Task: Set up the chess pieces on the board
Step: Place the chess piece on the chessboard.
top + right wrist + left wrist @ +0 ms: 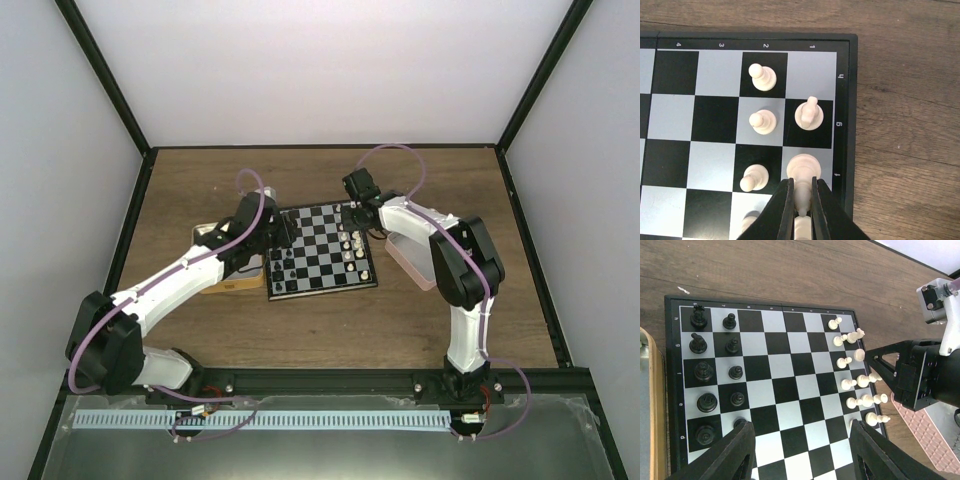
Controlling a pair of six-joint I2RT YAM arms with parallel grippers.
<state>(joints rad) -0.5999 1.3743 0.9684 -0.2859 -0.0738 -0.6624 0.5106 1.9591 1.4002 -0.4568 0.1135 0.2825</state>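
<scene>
While the left claw point(801, 430) gapes empty, the right claw point(801, 184) grips an edge-square cream piece point(803, 167).

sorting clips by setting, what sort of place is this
Likely a lab robot cell: plain white walls in a black frame enclose a wooden table, two arms bolted at its edge.

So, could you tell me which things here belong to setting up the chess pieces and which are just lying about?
Part of the job: board, white pieces, black pieces, right gripper shut on a white piece.
Just lying about: tan tray, pink tray.
</scene>
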